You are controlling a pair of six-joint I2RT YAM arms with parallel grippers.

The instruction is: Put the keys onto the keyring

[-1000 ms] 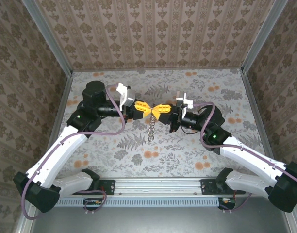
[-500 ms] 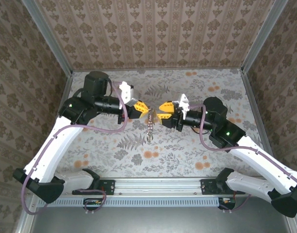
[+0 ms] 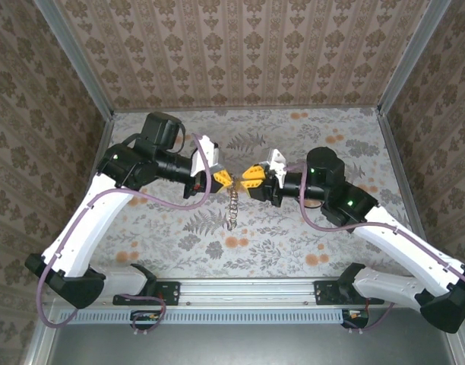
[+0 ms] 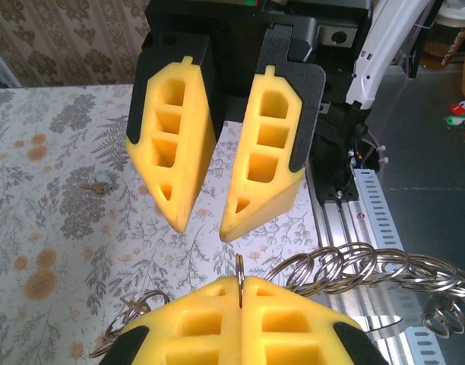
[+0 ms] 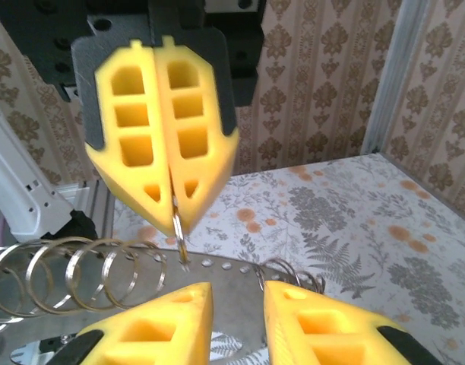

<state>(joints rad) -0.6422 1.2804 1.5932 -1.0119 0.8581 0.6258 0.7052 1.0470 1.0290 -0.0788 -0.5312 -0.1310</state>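
**Left jaws pinch the keyring chain, right jaws spread**

Top view: the left gripper [image 3: 223, 179] and right gripper [image 3: 251, 176] meet nose to nose above the flowered tabletop [image 3: 293, 236]. The keyring chain [image 3: 232, 205] hangs down between them.

Left wrist view: the left jaws are pressed together on a thin ring of the keyring chain [image 4: 369, 266], and the right jaws are spread just beyond. A small key [image 4: 99, 185] lies on the tabletop, well apart.

Right wrist view: the right jaws are spread below the left jaws, which pinch the ring. The keyring chain [image 5: 73, 270] trails left.
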